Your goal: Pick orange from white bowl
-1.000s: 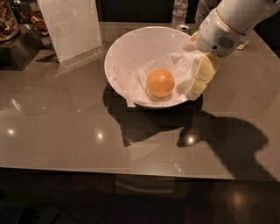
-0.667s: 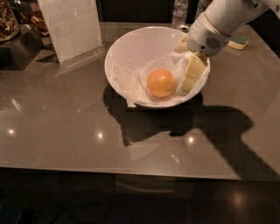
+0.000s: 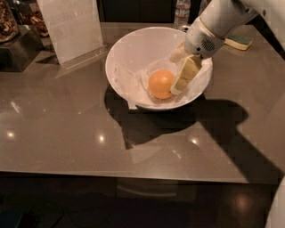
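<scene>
The orange lies in the white bowl on crumpled white paper, a little right of the bowl's middle. My gripper reaches down into the bowl from the upper right on a white arm. Its cream fingers are open. The near finger stands right against the orange's right side, and the far finger sits behind the orange near the bowl's back wall. Nothing is held.
The bowl stands on a glossy grey table. A clear sign holder stands at the back left, with a dark container of snacks beyond it. A yellow-green sponge and a water bottle are at the back right.
The gripper has moved left and deeper into the bowl, from the right rim to right beside the orange. The orange and the bowl have not moved.
</scene>
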`<state>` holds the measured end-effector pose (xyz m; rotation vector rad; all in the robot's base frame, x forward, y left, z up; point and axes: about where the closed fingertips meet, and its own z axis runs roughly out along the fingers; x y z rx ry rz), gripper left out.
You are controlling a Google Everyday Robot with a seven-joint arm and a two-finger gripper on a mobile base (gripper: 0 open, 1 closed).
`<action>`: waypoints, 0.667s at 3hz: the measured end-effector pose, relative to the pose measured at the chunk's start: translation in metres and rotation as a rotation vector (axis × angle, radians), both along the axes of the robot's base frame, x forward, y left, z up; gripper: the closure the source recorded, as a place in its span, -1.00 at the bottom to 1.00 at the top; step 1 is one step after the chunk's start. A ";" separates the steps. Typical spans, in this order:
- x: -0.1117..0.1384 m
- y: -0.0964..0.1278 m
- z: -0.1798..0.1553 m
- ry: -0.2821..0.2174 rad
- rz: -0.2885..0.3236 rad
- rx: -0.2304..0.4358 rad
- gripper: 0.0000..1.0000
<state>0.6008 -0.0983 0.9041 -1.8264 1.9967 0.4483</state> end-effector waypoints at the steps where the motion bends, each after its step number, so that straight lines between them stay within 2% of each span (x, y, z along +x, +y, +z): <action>1: 0.005 0.004 -0.004 -0.003 0.002 0.018 -0.68; 2: 0.015 0.012 -0.016 0.017 0.013 0.037 -1.00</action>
